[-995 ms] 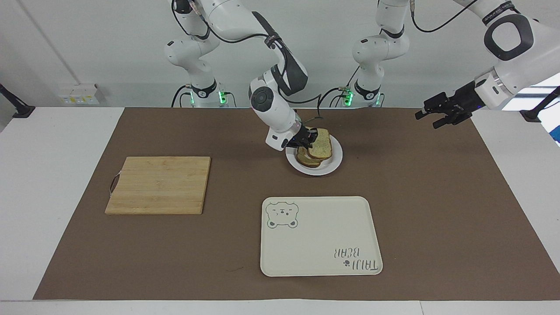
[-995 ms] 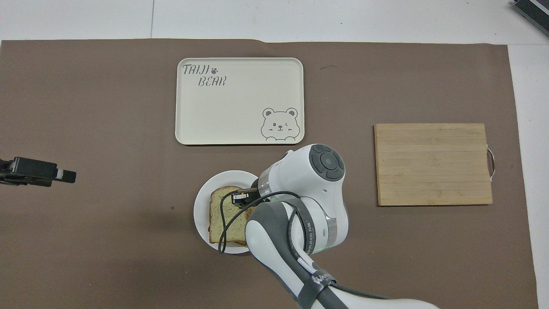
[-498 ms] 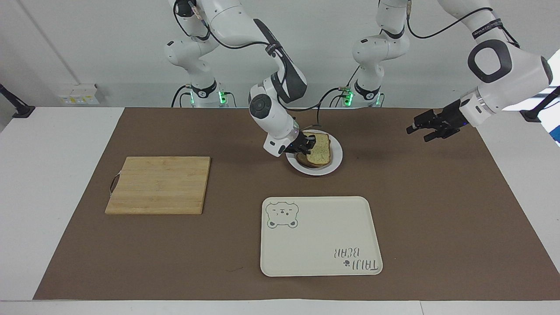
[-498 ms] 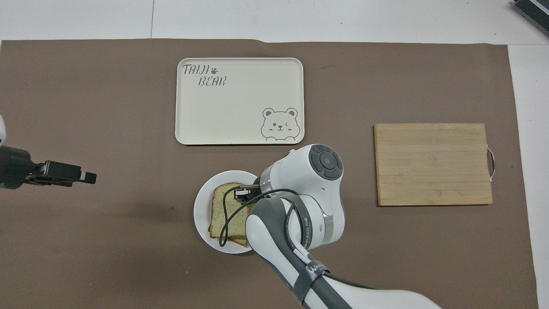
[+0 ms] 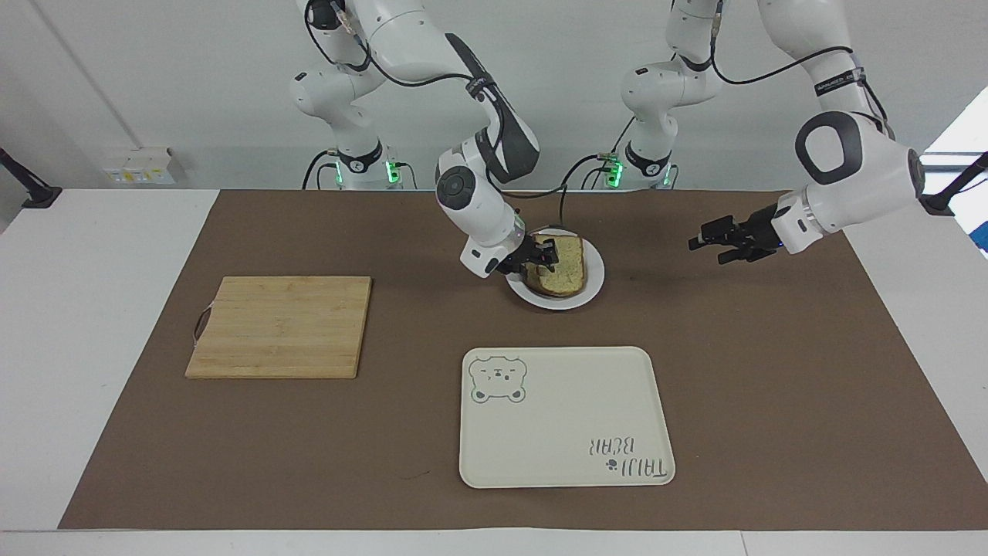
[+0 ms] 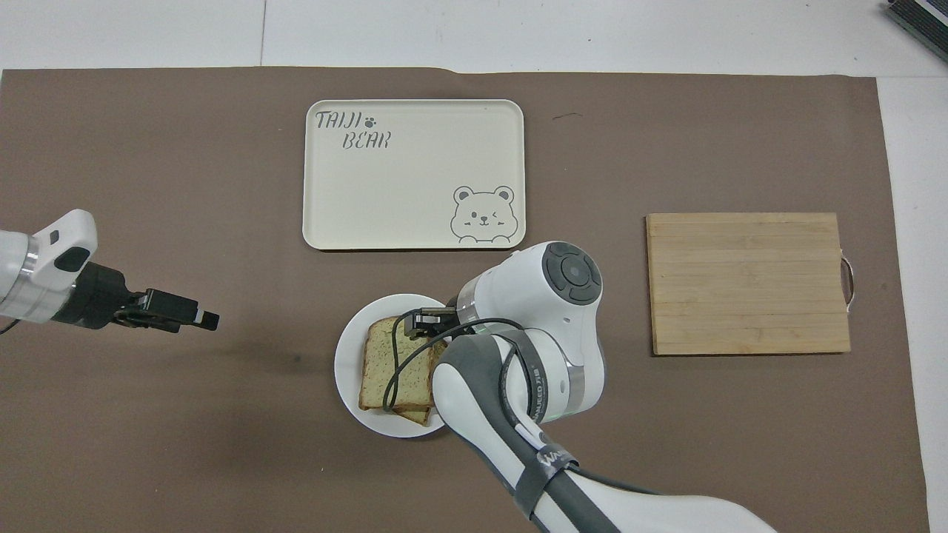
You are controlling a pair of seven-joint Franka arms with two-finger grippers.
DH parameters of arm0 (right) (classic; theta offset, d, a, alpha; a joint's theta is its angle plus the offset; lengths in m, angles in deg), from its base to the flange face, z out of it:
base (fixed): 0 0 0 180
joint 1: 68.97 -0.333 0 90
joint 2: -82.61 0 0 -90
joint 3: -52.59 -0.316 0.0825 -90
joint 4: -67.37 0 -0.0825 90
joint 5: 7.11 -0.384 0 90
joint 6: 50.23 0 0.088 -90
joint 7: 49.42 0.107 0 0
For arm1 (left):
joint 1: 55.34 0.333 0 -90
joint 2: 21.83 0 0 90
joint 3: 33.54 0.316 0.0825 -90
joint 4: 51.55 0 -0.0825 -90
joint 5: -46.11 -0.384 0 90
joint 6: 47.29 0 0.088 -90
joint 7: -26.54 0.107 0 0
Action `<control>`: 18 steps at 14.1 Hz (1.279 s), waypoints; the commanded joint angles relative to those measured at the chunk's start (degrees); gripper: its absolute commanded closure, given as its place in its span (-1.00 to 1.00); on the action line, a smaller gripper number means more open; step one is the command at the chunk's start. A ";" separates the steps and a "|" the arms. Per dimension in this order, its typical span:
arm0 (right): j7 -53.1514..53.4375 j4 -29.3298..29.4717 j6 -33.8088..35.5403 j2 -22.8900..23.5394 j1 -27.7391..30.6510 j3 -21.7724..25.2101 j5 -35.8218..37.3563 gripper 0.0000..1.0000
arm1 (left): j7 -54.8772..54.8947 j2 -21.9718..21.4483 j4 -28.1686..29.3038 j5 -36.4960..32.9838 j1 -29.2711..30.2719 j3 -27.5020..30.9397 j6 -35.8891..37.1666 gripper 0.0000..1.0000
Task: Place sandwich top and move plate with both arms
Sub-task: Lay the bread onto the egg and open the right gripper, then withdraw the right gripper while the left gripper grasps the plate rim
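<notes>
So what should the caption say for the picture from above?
Right gripper at the sandwich top on the plate; left gripper approaches.

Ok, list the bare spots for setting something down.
Bare: the tray, the cutting board, and the mat at the left arm's end. Crowded: the plate, with bread and the right tool.

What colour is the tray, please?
Cream with grey bear drawing; tray clearest overhead.

Sandwich top (image 5: 567, 262) on plate (image 5: 590, 289); tray (image 5: 563, 432) farther from the robots than plate (cutting board (image 5: 282, 326) toward right arm's end).
</notes>
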 commanded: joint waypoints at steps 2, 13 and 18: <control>0.61 0.03 0.22 -4.28 5.87 -0.11 9.16 -1.00 | 3.11 -0.20 6.30 5.60 -4.61 0.59 -8.34 -1.00; -0.09 7.68 19.90 -13.24 19.77 -0.03 27.98 -1.00 | 18.92 5.07 10.27 21.88 -6.64 0.67 -7.49 -1.00; -1.50 7.15 28.07 -15.71 24.61 -0.03 34.20 -1.00 | 21.83 8.24 10.98 26.45 -6.38 0.58 -4.67 -1.00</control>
